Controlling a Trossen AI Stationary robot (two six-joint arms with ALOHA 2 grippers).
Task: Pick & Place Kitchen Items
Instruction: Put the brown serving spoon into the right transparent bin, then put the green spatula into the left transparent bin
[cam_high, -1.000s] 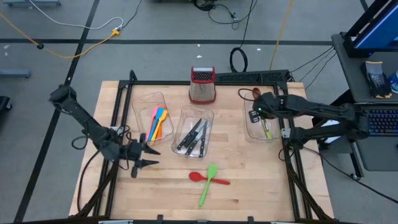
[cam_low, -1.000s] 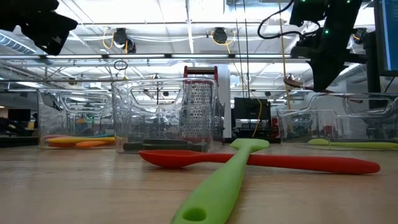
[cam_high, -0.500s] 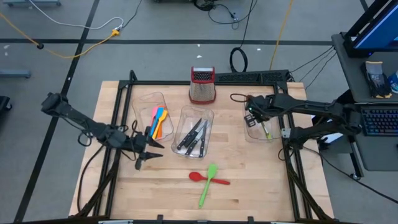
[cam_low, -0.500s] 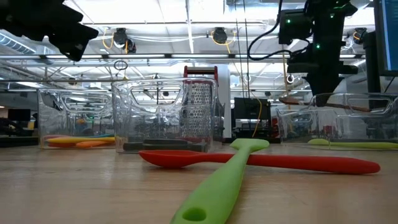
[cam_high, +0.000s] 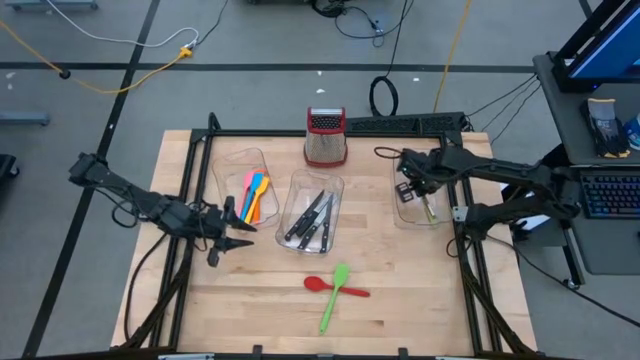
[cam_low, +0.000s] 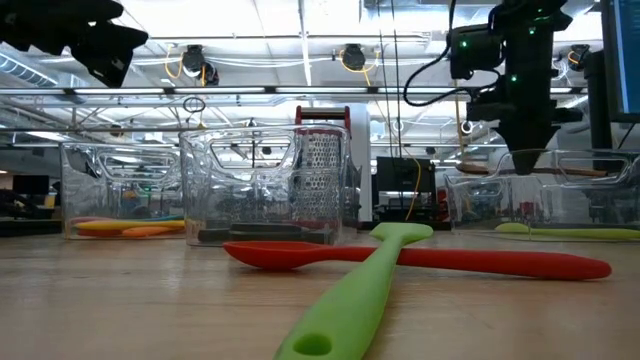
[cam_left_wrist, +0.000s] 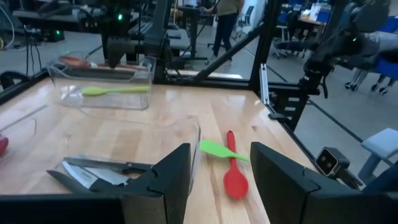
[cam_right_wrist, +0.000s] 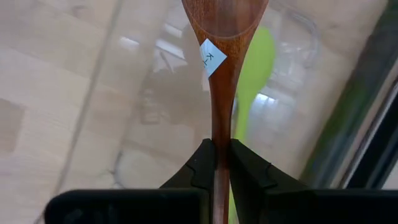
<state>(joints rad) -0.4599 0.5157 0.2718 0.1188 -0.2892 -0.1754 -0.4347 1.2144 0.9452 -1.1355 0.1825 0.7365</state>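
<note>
- The brown spoon (cam_right_wrist: 222, 68) is pinched by its handle in your right gripper (cam_high: 404, 186), at the upper right of the high view, over the right-hand clear bin (cam_high: 412, 215); a yellow-green utensil (cam_high: 428, 208) lies in that bin beneath it; a small white tag sits on the spoon's neck.
- Your right arm reaches in from the right edge, lying roughly level across the frame; since half a second ago it has barely shifted, the gripper a touch lower over the bin.
- Your left arm stretches from the left edge toward centre, its left gripper (cam_high: 228, 245) at middle left, just beside the bin of pink, orange and blue spatulas (cam_high: 252, 196); it has shifted slightly up the high view since the earlier frame.
- The left fingers (cam_left_wrist: 163, 180) stand partly spread and hold nothing.
- The red spoon (cam_high: 334, 287) and green spatula (cam_high: 333, 297) lie crossed at lower centre; black-handled knives (cam_high: 312, 219) rest in the middle bin.
</note>
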